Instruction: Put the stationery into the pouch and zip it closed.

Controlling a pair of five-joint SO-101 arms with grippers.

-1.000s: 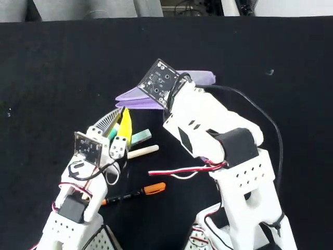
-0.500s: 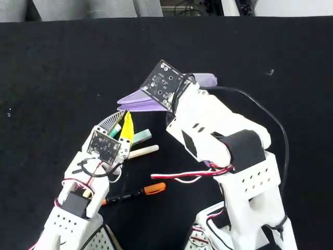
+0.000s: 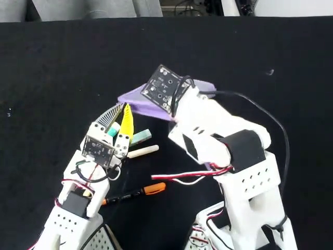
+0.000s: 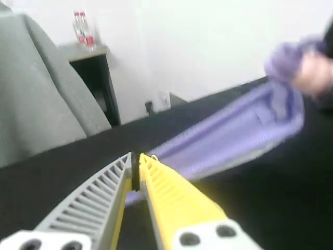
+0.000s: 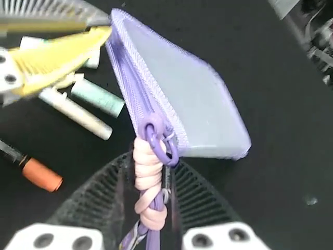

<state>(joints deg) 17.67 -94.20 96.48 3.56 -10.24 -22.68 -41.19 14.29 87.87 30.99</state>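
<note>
At the right jaws: closed on the pull cord [image 5: 148,179], a pale braided loop hung from a purple ring [image 5: 156,140] at the zip slider.
Left jaws: ribbed fingers [image 4: 171,192], one yellow, one grey, brought together with tips at the pouch's far corner; whether fabric lay pinched between them could not be told.
Pouch [image 3: 136,100]: flat, rectangular, lilac fabric with a woven zip tape along one long edge; held between the two arms, zip seemingly shut.
Stationery: white stick [image 3: 143,151], teal-sleeved piece [image 3: 141,137], orange-capped black pen [image 3: 136,193]; all loose on the table beside the left arm, outside the pouch.
Table [image 3: 270,52]: matt black covering.
Step in hand: judged the opening of the zip; nothing loaded.
Next move: likely an opening of the left jaws at the far corner, the right jaws still holding the cord.
</note>
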